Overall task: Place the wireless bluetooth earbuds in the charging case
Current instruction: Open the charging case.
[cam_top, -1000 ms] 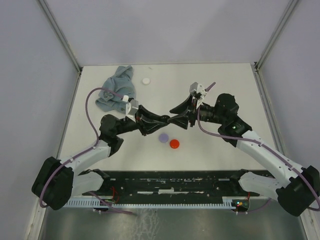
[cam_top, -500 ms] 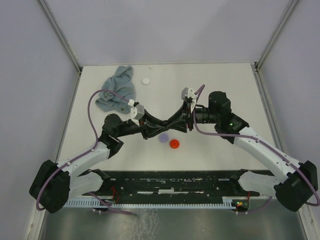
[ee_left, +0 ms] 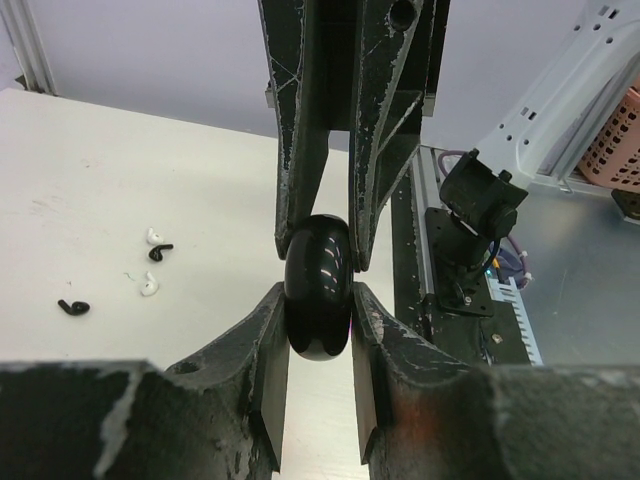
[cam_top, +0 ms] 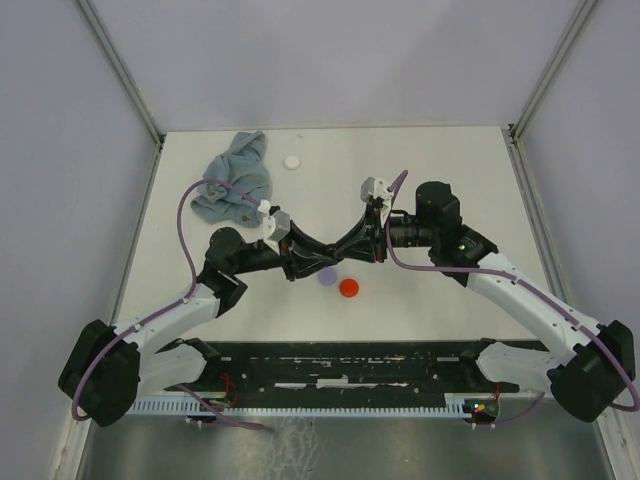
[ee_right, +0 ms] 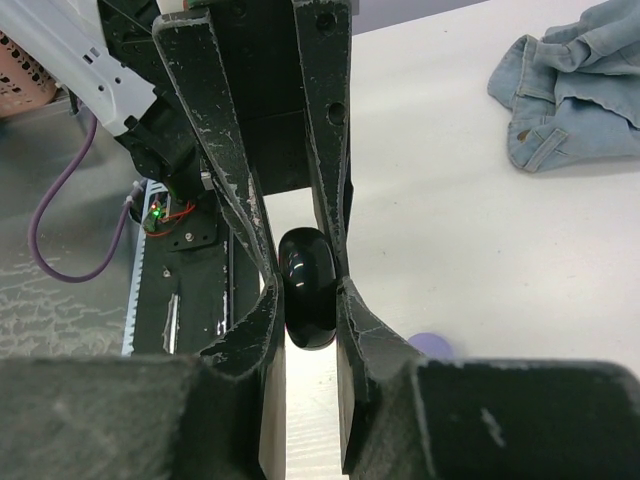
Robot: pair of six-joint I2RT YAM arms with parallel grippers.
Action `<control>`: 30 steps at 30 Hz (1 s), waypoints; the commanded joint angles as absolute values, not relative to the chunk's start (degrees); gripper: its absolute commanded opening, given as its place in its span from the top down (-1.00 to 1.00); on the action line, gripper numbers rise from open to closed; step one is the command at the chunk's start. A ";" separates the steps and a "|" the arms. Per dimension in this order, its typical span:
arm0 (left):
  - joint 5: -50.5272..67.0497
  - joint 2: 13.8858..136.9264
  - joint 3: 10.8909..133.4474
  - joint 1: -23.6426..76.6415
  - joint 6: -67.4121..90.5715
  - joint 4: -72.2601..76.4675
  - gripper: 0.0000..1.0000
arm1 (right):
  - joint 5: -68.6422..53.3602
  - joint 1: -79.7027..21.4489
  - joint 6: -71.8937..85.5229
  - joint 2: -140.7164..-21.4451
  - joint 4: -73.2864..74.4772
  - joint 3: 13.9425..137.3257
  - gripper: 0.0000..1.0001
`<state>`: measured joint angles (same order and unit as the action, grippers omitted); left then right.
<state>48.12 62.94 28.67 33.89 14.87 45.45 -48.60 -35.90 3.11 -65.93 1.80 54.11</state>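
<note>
Left wrist view: charging case point(ee_left: 318, 300), a glossy black rounded pebble, sits mid-frame above the table point(ee_left: 120, 160). Left gripper point(ee_left: 318, 318) clenches it from below, right gripper point(ee_left: 322, 248) from above; fingers are scuffed matte black. Only this view shows the earbuds point(ee_left: 150, 285): tiny white and black bits at frame left. Right wrist view adds crumpled denim cloth point(ee_right: 570, 90) upper right and a lavender disc point(ee_right: 432, 345). Top view: case barely visible, red disc point(cam_top: 349, 288) below it.
</note>
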 commanded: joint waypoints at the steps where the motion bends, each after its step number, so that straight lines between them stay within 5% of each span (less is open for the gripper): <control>1: 44.98 62.40 30.18 34.19 13.06 46.67 0.23 | -49.64 -36.47 3.39 -64.17 -0.72 56.28 0.87; 17: 43.35 63.89 28.73 34.19 16.12 50.66 0.05 | -46.88 -36.48 4.55 -62.61 -3.34 54.68 0.88; 25: 45.98 63.80 27.63 34.20 16.60 54.21 0.37 | -44.89 -36.54 6.98 -63.29 -4.10 54.67 0.88; 30: 46.67 63.53 26.76 34.19 17.25 56.65 0.32 | -44.40 -36.52 8.52 -63.48 -4.45 54.82 0.88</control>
<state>45.71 63.75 27.33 34.00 15.64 51.27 -45.76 -36.27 6.26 -64.14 -0.86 54.11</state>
